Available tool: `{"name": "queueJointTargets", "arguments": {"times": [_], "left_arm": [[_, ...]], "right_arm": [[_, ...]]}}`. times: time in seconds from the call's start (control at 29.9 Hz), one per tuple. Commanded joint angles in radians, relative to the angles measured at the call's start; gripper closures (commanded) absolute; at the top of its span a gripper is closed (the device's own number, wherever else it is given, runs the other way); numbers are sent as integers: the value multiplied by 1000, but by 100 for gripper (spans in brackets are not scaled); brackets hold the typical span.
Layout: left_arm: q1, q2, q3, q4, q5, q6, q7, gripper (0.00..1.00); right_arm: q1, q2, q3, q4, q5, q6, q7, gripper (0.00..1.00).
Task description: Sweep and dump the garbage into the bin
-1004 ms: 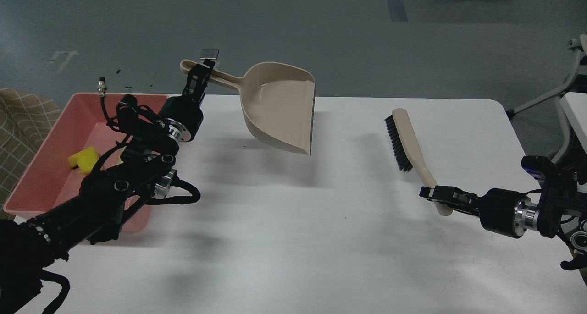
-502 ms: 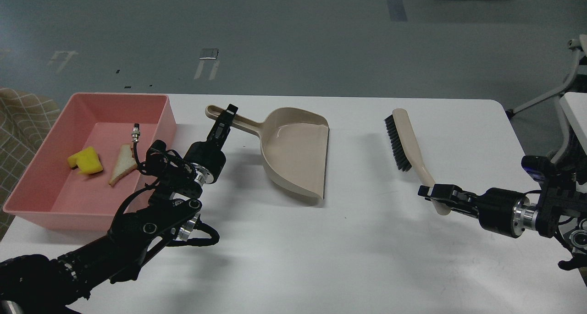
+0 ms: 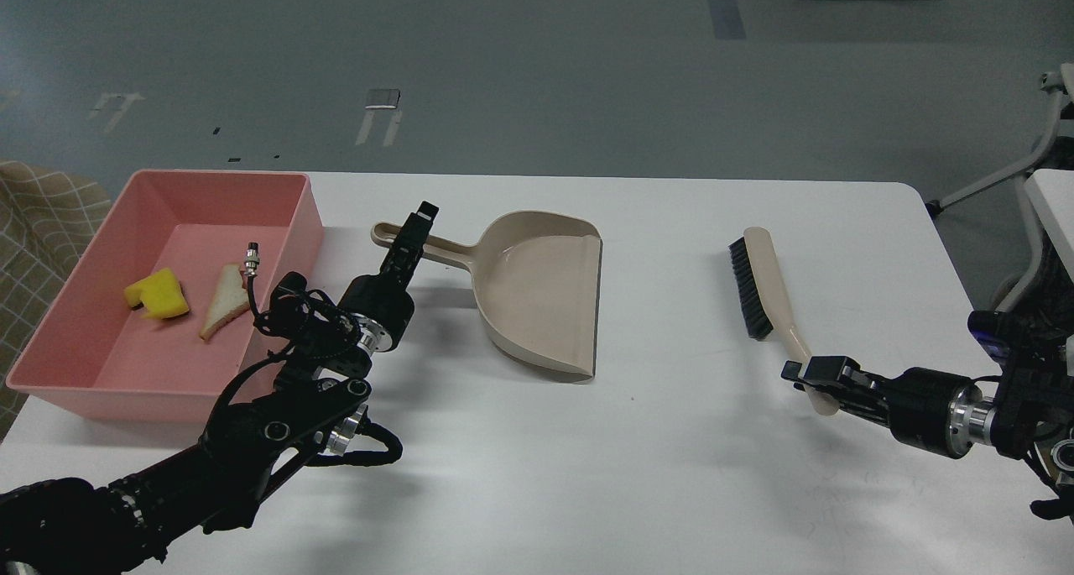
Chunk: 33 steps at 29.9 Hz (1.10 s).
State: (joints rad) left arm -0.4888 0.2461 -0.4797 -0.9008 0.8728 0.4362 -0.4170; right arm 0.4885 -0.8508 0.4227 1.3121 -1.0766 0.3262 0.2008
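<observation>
The pink bin stands at the table's left edge. In it lie the garbage scraps: a yellow sponge piece and a whitish bread strip. My left gripper is letting go of the handle of the beige dustpan, which rests on the table in the middle, just right of the bin. My right gripper is shut on the handle end of the beige brush with black bristles, which lies low over the table on the right.
The white table has its far edge near the bin's top and its right edge past the brush. A checked fabric thing sits left of the bin. A second table's corner shows at far right.
My left arm lowered the dustpan from the air beside the bin down onto the table, uncovering the scraps in the bin. My right arm drew the brush a little right and nearer.
</observation>
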Motion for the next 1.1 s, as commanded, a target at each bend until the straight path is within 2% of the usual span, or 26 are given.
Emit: {"name": "queueJointTargets", "arguments": {"times": [0.0, 0.17, 0.27, 0.33, 0.4, 0.54, 0.6, 0.74, 0.87, 0.9, 0.97, 1.07], "left_arm": [[4, 1, 33, -9, 0, -25, 0, 2], [16, 13, 61, -12, 0, -27, 0, 2], [30, 15, 62, -13, 0, -28, 0, 2], [42, 19, 62, -16, 0, -30, -2, 2], [58, 33, 62, -45, 0, -31, -2, 2], [81, 56, 62, -85, 0, -31, -3, 2], [102, 94, 62, -137, 0, -30, -3, 2], [145, 162, 61, -219, 2, -30, -2, 2], [193, 295, 56, -364, 2, -31, -2, 2], [200, 318, 55, -392, 2, -33, -2, 2], [219, 390, 52, -481, 0, -37, -2, 2], [227, 508, 27, -614, -3, -54, -3, 2]], "right_arm": [[-1, 12, 1, -16, 1, -7, -1, 79], [-1, 18, 1, -25, 0, -9, -1, 59], [-1, 18, 1, -25, 1, -10, -1, 55], [-1, 18, 2, -25, 0, -10, -1, 47], [4, 18, 2, -24, 1, -10, -1, 34], [7, 15, 1, -19, 1, -1, -1, 30], [9, 4, 2, -8, 1, 2, -1, 27], [10, -22, 4, 4, 6, 5, 0, 26], [12, -77, 33, 30, 6, 14, 5, 22], [12, -83, 42, 32, 6, 19, 8, 20], [12, -91, 85, 32, 7, 24, 11, 7], [10, -99, 200, 24, 12, 25, 17, 1]]}}
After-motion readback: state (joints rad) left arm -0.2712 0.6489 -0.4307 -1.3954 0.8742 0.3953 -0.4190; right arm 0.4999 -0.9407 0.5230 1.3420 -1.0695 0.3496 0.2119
